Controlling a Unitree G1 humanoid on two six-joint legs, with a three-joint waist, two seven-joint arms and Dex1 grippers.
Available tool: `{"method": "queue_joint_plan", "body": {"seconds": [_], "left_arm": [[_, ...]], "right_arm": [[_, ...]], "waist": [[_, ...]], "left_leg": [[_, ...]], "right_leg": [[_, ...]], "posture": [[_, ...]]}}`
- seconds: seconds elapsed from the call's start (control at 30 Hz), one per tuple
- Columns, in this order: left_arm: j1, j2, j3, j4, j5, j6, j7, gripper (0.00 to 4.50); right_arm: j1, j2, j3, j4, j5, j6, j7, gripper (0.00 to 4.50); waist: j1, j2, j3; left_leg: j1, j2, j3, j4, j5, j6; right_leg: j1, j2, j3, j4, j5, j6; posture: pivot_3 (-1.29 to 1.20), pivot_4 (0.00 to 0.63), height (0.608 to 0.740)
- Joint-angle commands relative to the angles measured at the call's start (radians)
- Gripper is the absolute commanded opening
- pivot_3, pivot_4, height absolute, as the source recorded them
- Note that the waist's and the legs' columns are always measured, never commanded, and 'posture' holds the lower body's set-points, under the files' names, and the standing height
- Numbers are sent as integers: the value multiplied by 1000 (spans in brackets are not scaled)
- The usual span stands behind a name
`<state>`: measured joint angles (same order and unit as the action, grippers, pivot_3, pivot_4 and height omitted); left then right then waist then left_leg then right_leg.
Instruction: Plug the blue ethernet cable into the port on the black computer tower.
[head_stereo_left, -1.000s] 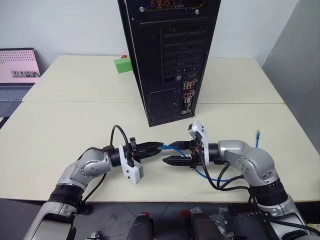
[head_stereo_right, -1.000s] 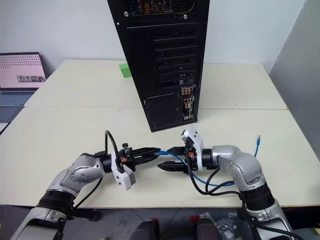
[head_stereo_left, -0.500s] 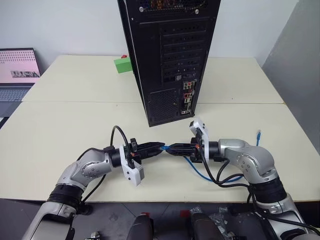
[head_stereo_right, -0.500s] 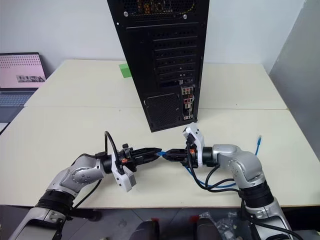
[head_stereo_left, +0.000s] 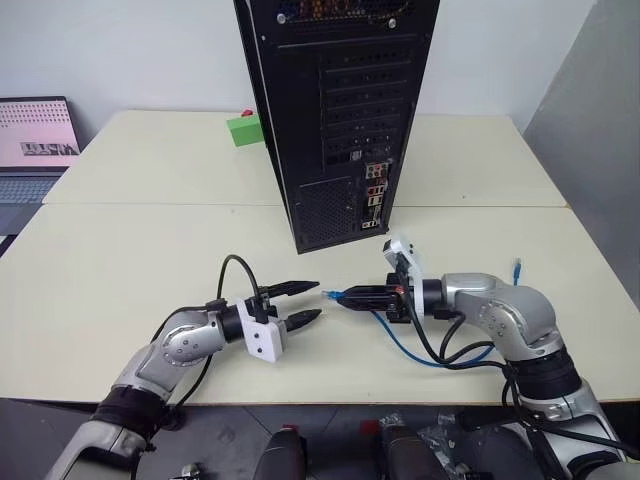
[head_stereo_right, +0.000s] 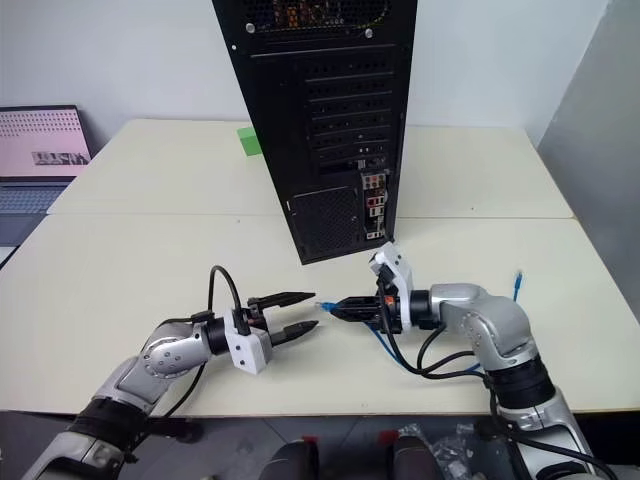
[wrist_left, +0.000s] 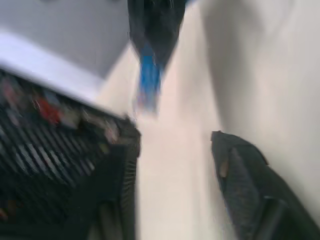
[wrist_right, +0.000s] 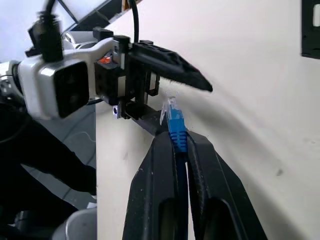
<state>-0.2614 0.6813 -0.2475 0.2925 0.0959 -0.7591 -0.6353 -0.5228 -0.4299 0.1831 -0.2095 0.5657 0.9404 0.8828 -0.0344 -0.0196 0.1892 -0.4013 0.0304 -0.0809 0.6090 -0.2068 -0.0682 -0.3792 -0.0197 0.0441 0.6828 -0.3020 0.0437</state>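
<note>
the right gripper (head_stereo_right: 340, 308) clenches the thin blue ethernet cable (wrist_right: 176, 131) behind its clear plug, the left gripper (head_stereo_right: 295, 314) spread and released — swing the plug level to the small dark port (head_stereo_left: 370, 215) on the tall black computer tower (head_stereo_left: 340, 110).

Matt black metal tower (head_stereo_left: 340, 110), smooth cream table (head_stereo_left: 150, 260), glossy blue cable (head_stereo_left: 400, 345)

The black computer tower (head_stereo_left: 335, 120) is standing on the table (head_stereo_left: 150, 250); a laptop (head_stereo_left: 35, 145) is sitting far left of it, both grippers lying before it.

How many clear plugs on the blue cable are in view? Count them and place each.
2. One plug sticks out past the shut right gripper, near the open left gripper; the other plug lies on the table to the right.
</note>
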Motion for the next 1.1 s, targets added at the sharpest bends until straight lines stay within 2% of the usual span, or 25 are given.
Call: {"method": "queue_joint_plan", "body": {"seconds": [0.03, 0.17, 0.3, 0.43, 0.73, 1.1], "left_arm": [[46, -16, 51, -169, -178, 255, -42, 3608], [56, -101, 99, -417, -331, 693, 65, 4428], [49, -187, 121, -601, -395, 1013, 186, 4500], [31, -263, 133, -678, -388, 1182, 290, 4500], [-29, -378, 144, -706, -335, 1249, 394, 4500], [-61, -400, 146, -695, -322, 1255, 376, 4500]], "right_arm": [[21, -29, -76, -83, -23, -56, -66, 0], [35, -13, -137, -141, -69, -74, -210, 0], [40, 29, -148, -197, -125, -80, -352, 0], [39, 95, -122, -217, -203, -105, -489, 0], [-1, 299, -127, -168, -297, -124, -719, 0], [-45, 376, -143, -79, -352, -183, -808, 0]], "waist": [[0, 0, 0], [3, 0, 0], [0, 0, 0], [-5, 0, 0], [1, 0, 0], [1, 0, 0]], "left_leg": [[0, 0, 0, 0, 0, 0], [-1, 0, 0, 0, 0, 0], [-1, 0, -1, 1, 0, 0], [0, 0, -1, 0, 0, 0], [0, 0, -1, 0, 0, 0], [0, 0, 0, 0, 0, 0]], "right_leg": [[0, 0, 0, 0, 0, 0], [0, 0, 0, 0, 0, 0], [0, 0, 0, 0, 0, 0], [0, 0, 0, 0, 0, 0], [0, 0, 1, 0, 0, 0], [0, 0, 1, 0, 0, 0]], "posture": [[0, 150, 740], [0, 150, 740], [0, 150, 740], [0, 150, 740], [0, 150, 740], [0, 150, 740]]}}
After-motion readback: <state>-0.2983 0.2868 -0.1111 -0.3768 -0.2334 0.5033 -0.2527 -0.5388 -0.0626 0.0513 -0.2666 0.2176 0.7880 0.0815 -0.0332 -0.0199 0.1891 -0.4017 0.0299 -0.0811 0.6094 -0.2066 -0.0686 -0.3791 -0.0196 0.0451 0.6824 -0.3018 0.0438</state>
